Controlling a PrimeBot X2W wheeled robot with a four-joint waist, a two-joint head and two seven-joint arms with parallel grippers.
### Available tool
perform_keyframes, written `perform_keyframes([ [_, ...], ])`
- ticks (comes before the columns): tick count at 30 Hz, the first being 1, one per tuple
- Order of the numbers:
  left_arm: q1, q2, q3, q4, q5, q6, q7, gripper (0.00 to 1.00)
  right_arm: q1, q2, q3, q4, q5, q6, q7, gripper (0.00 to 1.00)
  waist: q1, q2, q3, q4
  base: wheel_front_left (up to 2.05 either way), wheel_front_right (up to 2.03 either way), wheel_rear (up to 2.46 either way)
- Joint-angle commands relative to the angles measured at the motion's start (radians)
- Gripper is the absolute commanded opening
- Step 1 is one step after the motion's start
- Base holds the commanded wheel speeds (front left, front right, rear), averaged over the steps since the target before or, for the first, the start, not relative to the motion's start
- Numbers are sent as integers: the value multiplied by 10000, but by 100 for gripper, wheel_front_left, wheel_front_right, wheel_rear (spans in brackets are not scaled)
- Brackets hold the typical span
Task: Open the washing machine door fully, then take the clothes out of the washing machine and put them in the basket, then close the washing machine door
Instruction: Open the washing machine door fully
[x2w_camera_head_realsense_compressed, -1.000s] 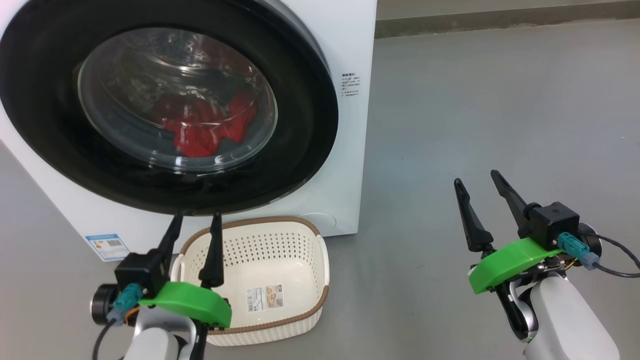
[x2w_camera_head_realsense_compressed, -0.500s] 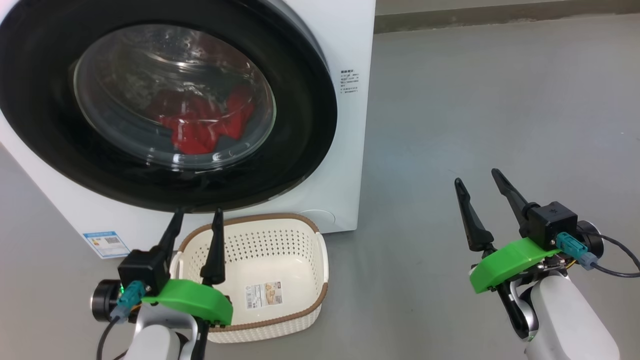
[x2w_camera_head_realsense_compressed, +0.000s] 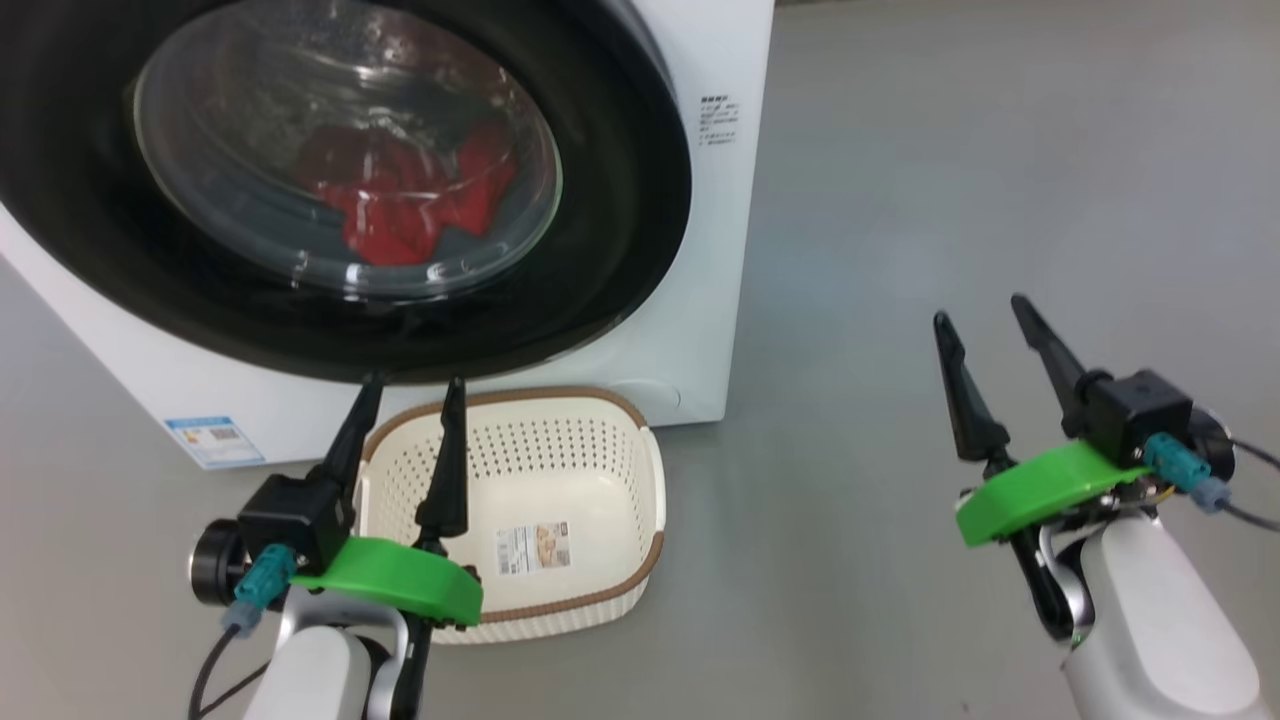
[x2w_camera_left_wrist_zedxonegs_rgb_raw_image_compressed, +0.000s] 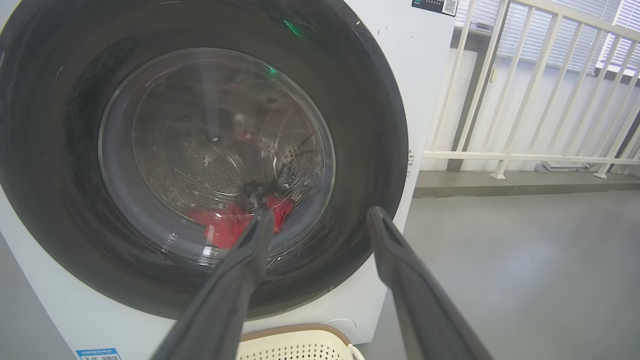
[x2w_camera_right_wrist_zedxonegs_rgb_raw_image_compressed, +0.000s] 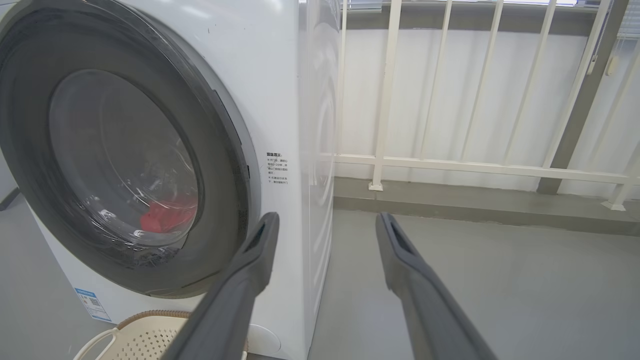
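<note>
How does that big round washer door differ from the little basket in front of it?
The washing machine door is round and glossy black; the basket is a cream rounded rectangle with a brown rim. The door is far wider than the basket. Red clothes lie behind the door; the basket holds none.

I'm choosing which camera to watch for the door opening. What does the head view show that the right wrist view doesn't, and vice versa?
Head view adds: the left gripper, open, by the left rim of the basket, and the label sticker on the basket's bottom. Right wrist view adds: the white railing behind the washing machine and its side panel. Shared: the washing machine door with red clothes behind its glass, the basket's rim, and the right gripper, open over grey floor.
</note>
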Motion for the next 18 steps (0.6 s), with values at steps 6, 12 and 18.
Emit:
perform_keyframes([
  [6,-545,151,178,-942,13,77,-120,100,-981,22,65,-350,-106,4,-65,0,0,-1,741,324,0,0,0],
  [12,-674,151,63,-1590,31,56,-120,100,-1653,22,29,-307,566,4,-65,0,0,-1,1370,524,0,0,0],
  [18,-763,151,-37,-2075,11,-28,-120,100,-2544,22,66,325,2661,4,33,0,0,-1,1981,687,0,0,0],
])
